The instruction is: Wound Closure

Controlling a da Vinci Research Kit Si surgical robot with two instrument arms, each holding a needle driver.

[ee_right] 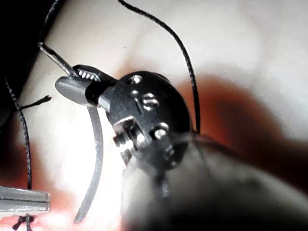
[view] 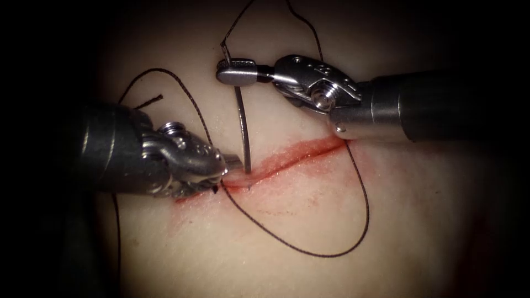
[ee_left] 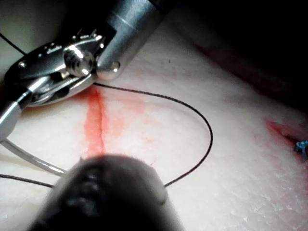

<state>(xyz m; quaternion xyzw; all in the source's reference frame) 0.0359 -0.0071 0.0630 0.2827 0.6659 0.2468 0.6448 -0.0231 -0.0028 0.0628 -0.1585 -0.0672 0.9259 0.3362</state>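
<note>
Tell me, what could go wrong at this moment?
The right tool grips the needle near its thread end, far from the tip at the cut; the needle might twist. The left tool sits close beside that tip and could knock it. The thread lies in loose loops and may snag.

Endoscope overhead; wrist views close, sharing the cut (view: 298,154).
</note>
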